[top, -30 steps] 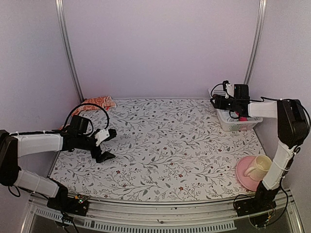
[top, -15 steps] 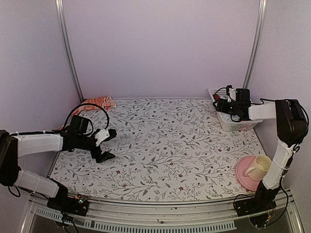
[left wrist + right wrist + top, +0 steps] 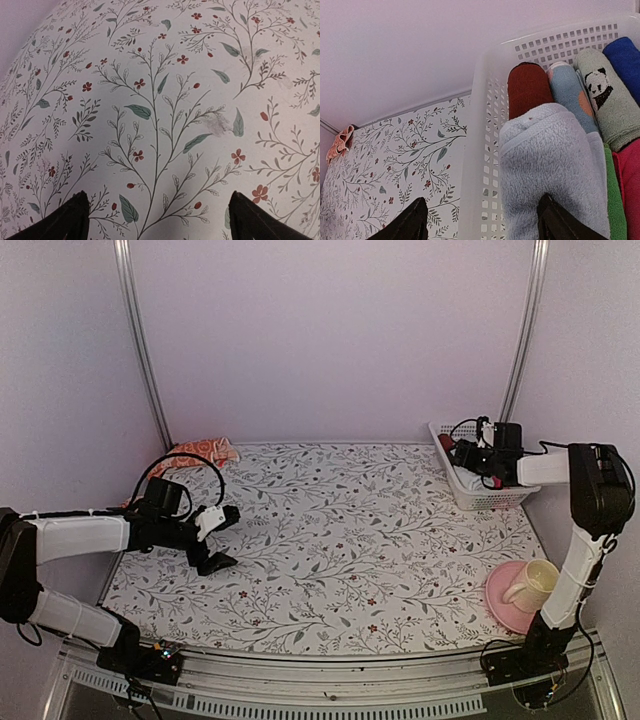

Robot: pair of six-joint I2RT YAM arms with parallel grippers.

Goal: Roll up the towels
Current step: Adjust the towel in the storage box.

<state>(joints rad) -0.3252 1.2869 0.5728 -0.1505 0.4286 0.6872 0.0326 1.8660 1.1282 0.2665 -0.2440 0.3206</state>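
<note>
The light blue towel point(image 3: 550, 165) lies rolled inside the white basket point(image 3: 482, 100), its end against the near wall. My right gripper point(image 3: 482, 225) is open above it. One finger hangs outside the basket wall and the other finger point(image 3: 555, 225) rests against the fluffy roll. The orange-red towel point(image 3: 200, 452) lies crumpled in the far left corner, also seen from the right wrist point(image 3: 340, 142). My left gripper point(image 3: 215, 538) hovers open over the floral table at the left, with nothing between its fingers point(image 3: 70, 222).
The basket point(image 3: 490, 495) at the back right holds several other rolled towels: dark red point(image 3: 527, 87), green with a panda point(image 3: 605, 100), dark blue, pink. A pink plate point(image 3: 500, 605) with a cream mug point(image 3: 530, 583) stands at the near right. Walls close in on three sides.
My right gripper has shifted a little right and down over the basket, and its jaws have spread wider. The left arm has stayed still.
</note>
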